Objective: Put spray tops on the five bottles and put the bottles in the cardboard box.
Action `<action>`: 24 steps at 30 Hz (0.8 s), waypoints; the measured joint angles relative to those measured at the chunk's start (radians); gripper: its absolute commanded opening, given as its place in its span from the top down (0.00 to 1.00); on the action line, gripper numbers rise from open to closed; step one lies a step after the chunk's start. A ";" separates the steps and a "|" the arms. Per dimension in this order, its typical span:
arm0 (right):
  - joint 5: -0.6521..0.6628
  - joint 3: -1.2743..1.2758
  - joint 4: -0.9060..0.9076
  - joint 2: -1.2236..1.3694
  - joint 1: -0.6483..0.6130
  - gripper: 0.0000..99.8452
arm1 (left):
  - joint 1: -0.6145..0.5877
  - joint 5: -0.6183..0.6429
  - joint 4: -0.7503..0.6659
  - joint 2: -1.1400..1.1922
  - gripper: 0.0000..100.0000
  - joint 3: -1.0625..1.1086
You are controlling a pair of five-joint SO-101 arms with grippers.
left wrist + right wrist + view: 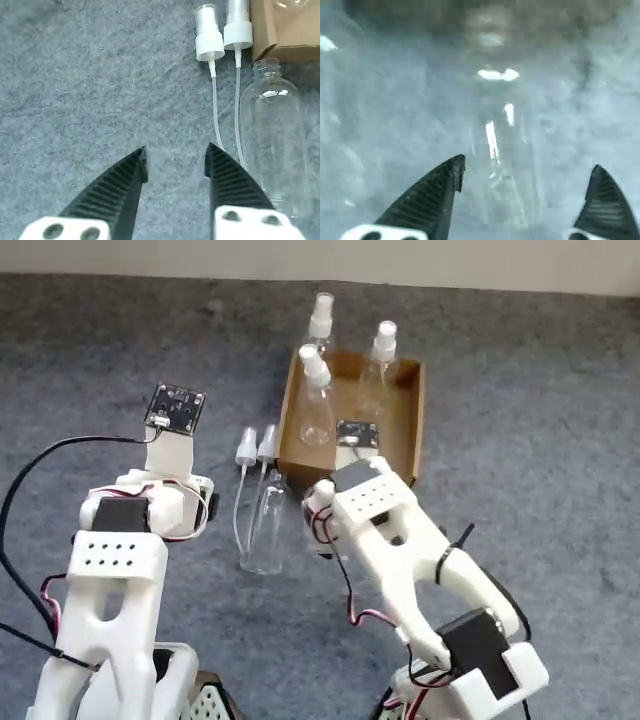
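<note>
Now L gripper (176, 150), jaws apart, over grey carpet (75, 75), just beside two loose white spray tops (210, 42) and uncapped clear plastic bottle (272, 145) lying flat. R gripper (528, 164) open round blurry clear shape (500, 150), prob. a bottle. Brown cardboard box (415, 420) beyond. Risk: lying bottle rolls if nudged.

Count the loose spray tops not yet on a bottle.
2. One loose spray top and a second spray top lie side by side on the carpet, beside the cardboard box. An arm may hide more.

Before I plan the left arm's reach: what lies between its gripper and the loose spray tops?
Bare carpet between left gripper and loose spray tops; left wrist view.
</note>
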 measured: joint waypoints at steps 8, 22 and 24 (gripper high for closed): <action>0.393 0.000 0.038 -0.069 0.236 0.98 | 0.000 0.000 0.000 0.000 0.84 0.000; 0.695 0.080 0.080 -0.094 0.430 0.88 | 0.000 0.000 0.000 0.000 0.84 0.000; 0.697 0.057 0.117 -0.098 0.385 0.86 | 0.000 0.000 0.000 0.000 0.84 0.017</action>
